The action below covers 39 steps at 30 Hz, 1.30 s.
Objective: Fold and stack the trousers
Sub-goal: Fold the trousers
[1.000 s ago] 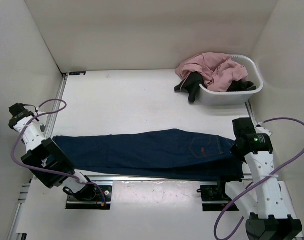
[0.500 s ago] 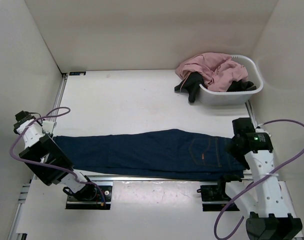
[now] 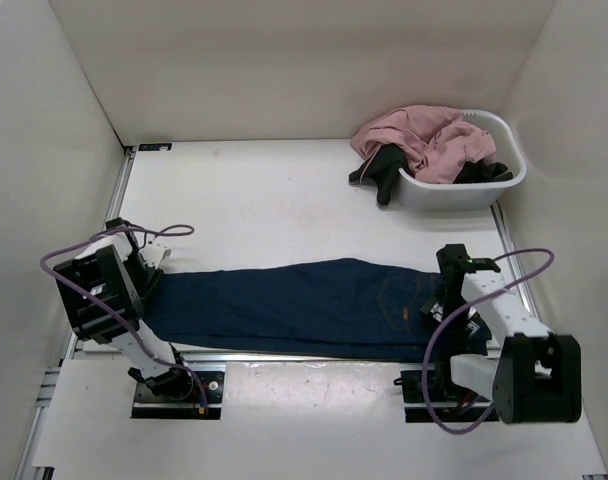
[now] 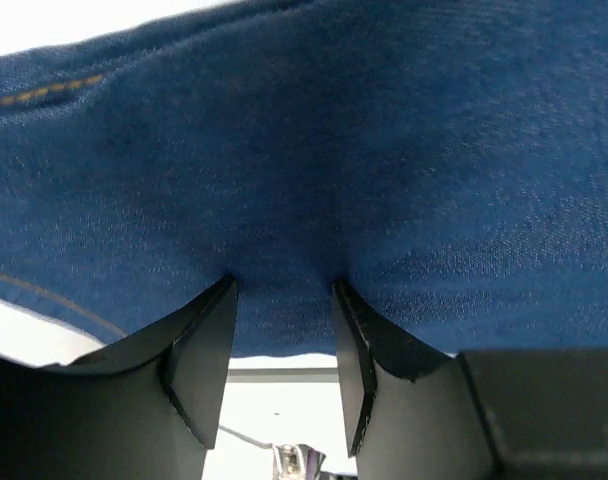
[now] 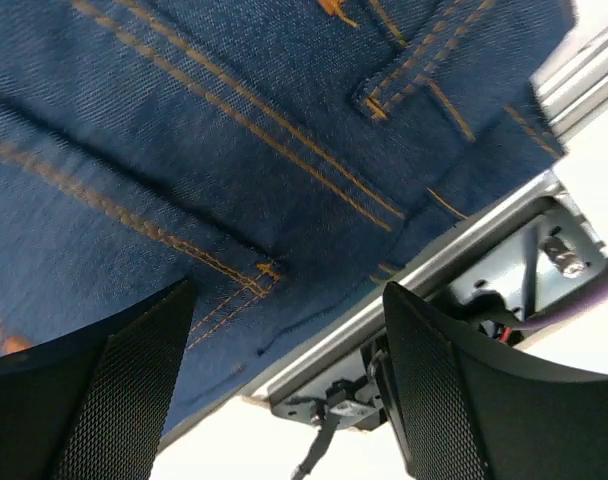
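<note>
The trousers (image 3: 304,305), dark blue jeans with orange stitching, lie flat and folded lengthwise along the table's near edge, waist to the right. My left gripper (image 3: 149,270) is over the leg end. In the left wrist view its jaws (image 4: 282,285) stand apart, tips against the denim (image 4: 334,150), with nothing between them. My right gripper (image 3: 446,288) hovers over the waist end. In the right wrist view it (image 5: 289,290) is wide open above the pocket seams (image 5: 184,120), holding nothing.
A white basket (image 3: 514,165) at the back right holds a pink garment (image 3: 424,135); a black garment (image 3: 384,170) hangs over its left side. A metal rail (image 3: 314,355) runs along the near edge, seen under the waist in the right wrist view (image 5: 484,240). White walls enclose the table.
Both grippers have opened and let go of the trousers. Both arms have swung inward over the garment's ends, and the jeans now lie flat.
</note>
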### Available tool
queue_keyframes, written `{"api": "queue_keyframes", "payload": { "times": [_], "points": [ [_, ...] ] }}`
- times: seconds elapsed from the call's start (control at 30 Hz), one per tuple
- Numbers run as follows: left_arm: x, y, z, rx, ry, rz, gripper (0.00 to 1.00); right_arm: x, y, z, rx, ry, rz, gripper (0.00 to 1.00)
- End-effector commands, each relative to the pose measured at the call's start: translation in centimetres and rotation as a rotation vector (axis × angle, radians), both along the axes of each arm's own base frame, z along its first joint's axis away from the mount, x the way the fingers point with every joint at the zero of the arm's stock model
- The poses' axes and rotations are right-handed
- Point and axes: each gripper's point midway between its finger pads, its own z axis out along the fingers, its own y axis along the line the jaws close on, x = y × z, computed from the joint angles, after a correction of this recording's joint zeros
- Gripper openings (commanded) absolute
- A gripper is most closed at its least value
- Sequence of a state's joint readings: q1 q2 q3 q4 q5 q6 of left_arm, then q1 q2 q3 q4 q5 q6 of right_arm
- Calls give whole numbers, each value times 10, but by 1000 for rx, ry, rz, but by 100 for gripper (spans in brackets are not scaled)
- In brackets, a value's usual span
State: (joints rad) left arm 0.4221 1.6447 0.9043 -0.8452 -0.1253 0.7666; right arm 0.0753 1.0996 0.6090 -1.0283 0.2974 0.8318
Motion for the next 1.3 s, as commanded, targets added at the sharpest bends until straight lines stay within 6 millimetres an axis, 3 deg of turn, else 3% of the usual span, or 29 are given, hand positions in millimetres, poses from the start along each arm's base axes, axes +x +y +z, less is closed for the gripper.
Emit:
{"api": "queue_keyframes", "payload": {
  "times": [0.0, 0.07, 0.23, 0.4, 0.5, 0.53, 0.6, 0.7, 0.73, 0.77, 0.83, 0.87, 0.9, 0.93, 1.0, 1.03, 1.13, 1.27],
  "points": [
    [30, 11, -7, 52, -90, 79, 54, 46, 7, -13, 21, -124, -40, 81],
    [41, 6, -11, 30, -96, 93, 53, 51, 2, -26, -13, -65, -21, 81],
    [80, -9, -16, 17, -123, 67, 53, 107, -18, -25, -145, -59, 27, 81],
    [120, -10, -8, -13, -201, 80, 53, 170, -22, -4, -184, -137, 80, 81],
    [140, -5, 5, -11, -248, 86, 53, 195, -20, 12, -185, -177, 99, 81],
    [151, -4, 13, -16, -282, 83, 53, 197, -21, 17, -186, -174, 108, 81],
    [155, -9, 20, -44, -287, 90, 54, 204, -18, 31, -173, -215, 114, 81],
    [163, -7, 50, -52, -344, 102, 58, 203, -15, 63, -152, -287, 121, 81],
    [155, -4, 55, -53, -337, 128, 60, 201, -13, 81, -142, -340, 118, 82],
    [156, 0, 71, -50, -378, 146, 62, 193, -14, 85, -142, -341, 118, 82],
    [140, 13, 78, -44, -380, 205, 63, 181, -18, 99, -143, -383, 104, 82],
    [133, 19, 84, -22, -391, 222, 65, 166, -21, 91, -125, -358, 75, 80],
    [125, 25, 84, -8, -385, 242, 65, 159, -23, 96, -111, -387, 52, 78],
    [108, 35, 77, 3, -356, 286, 65, 153, -25, 94, -94, -393, 16, 75],
    [97, 47, 71, 14, -362, 331, 65, 136, -35, 91, -70, -412, -61, 62],
    [89, 52, 67, 12, -350, 365, 65, 125, -35, 77, -46, -395, -90, 57],
    [75, 67, 55, -5, -356, 457, 66, 118, -45, 64, 1, -456, -181, 42],
    [72, 76, 42, -65, -380, 544, 66, 127, -46, 60, 37, -491, -163, 41]
  ]
}}
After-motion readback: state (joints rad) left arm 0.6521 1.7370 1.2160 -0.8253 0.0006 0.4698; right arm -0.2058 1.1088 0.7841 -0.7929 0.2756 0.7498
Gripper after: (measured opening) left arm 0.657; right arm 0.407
